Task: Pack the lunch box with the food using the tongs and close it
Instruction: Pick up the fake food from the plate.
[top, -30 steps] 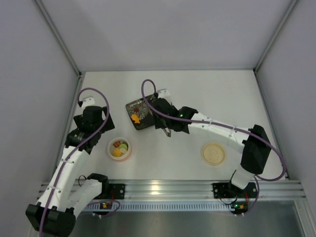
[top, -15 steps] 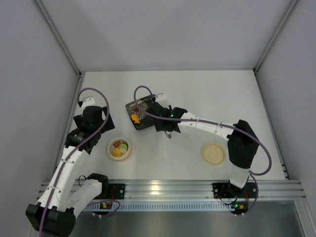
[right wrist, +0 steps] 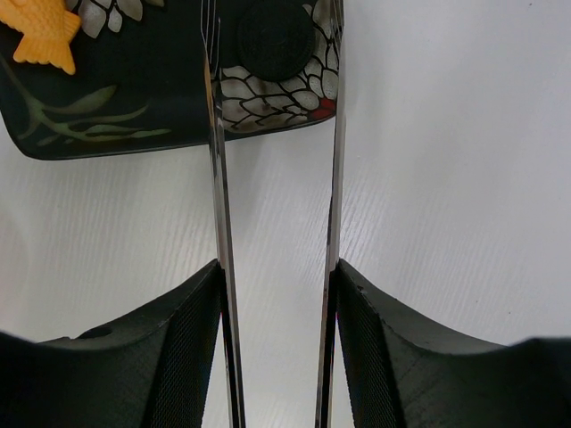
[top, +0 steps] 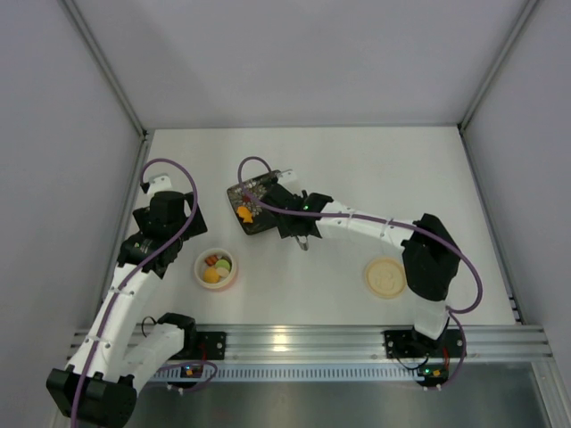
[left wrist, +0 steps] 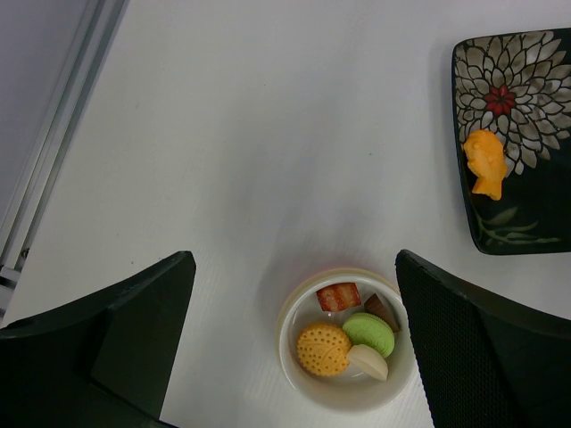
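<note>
My right gripper (right wrist: pixel 277 285) is clamped on the tongs (right wrist: pixel 217 178). Each finger presses from outside on one slim arm. The two arms stand apart, almost parallel, and they reach forward over the near edge of the dark flowered plate (right wrist: pixel 134 107). Their tips go out of the top of the wrist view, so I cannot tell what they touch.

On the plate lies one orange fish-shaped piece (right wrist: pixel 45 36), to the left of the tongs and apart from them. Between the two arms I see a dark round thing (right wrist: pixel 275 36) on the plate. I cannot tell what it is.

My left gripper (left wrist: pixel 293 263) hangs with its fingers wide apart and holds nothing. Below it, between the fingers, stands the lunch box (left wrist: pixel 348 397) on the white table (left wrist: pixel 268 134), uncovered. Inside it are five pieces of food: an orange round one (left wrist: pixel 323 348), a green one (left wrist: pixel 368 332), a red one (left wrist: pixel 339 296), a brown one (left wrist: pixel 382 310) and a whitish one (left wrist: pixel 368 361).

The plate is near the lunch box, farther from the arm bases and a little to the right. The round cream lid (top: pixel 385 277) lies flat on the table, well apart from the box, near the base of the right arm.
</note>
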Robot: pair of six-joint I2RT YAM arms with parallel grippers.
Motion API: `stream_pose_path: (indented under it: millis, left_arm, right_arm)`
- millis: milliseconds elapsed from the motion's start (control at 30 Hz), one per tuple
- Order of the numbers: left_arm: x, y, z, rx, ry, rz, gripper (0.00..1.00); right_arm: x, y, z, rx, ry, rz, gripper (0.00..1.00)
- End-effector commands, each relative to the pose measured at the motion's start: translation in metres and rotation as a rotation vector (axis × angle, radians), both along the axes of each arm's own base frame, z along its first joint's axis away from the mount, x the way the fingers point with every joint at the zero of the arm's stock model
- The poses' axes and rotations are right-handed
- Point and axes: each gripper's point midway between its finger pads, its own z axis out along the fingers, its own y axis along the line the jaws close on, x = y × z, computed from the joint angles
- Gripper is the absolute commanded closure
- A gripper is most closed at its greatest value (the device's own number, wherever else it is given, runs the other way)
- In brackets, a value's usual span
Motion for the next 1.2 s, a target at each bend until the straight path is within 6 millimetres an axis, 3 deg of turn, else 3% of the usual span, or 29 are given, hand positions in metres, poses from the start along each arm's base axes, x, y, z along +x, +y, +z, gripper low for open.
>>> stream_pose_path:
  millis: [0,633,1167]
  left_arm:
    - [0.002,0.003,0.008,0.004,-0.034,0.013,0.01]
    - [0.002,0.003,0.008,0.007,-0.032,0.013,0.01]
    - [0.002,0.003,0.009,0.006,-0.034,0.013,0.01]
  right_arm:
    - [0.011,0.004,0.012,0.020,-0.014,-0.004,0.50]
    - [0.005,0.008,0.001,0.007,0.026,0.023,0.52]
    - [-0.003,0.020,0.004,0.051,0.052,0.072,0.56]
